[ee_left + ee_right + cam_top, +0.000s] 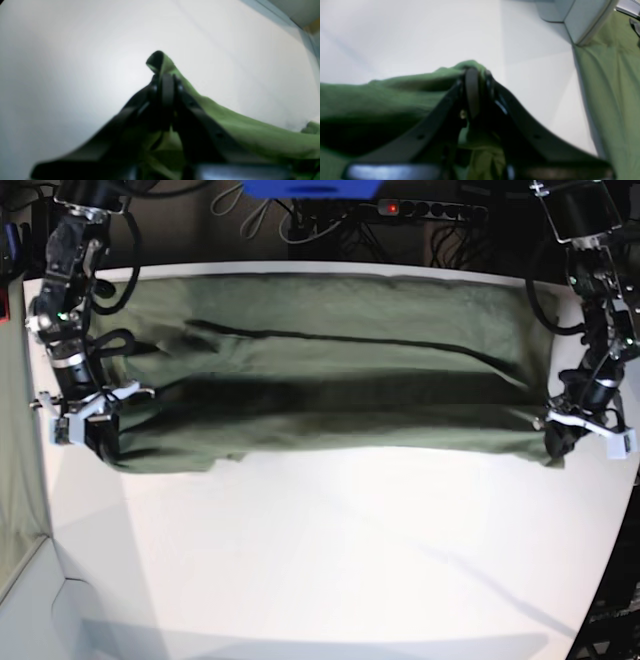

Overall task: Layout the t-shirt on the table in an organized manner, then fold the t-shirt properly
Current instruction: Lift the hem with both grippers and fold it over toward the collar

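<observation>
T-shirt (330, 370) lies stretched wide across the far half of the table (340, 550), a long dark fold running across its middle. Left gripper (556, 442), at 3 o'clock in base view, is clamped on the shirt's end; wrist cam shows jaws pinched together w/ a green tip of cloth poking past them. Right gripper (100, 442), at 9 o'clock, is likewise closed on the opp. end, fabric bunched btwn the jaws. Near half of the table is bare white. At 12 o'clock, behind the table: a blue object (310, 188), a power strip (420, 210) w/ red light, and loose cables. Green cloth strip (20, 470) hangs at the 9 o'clock edge, apart from the shirt.
</observation>
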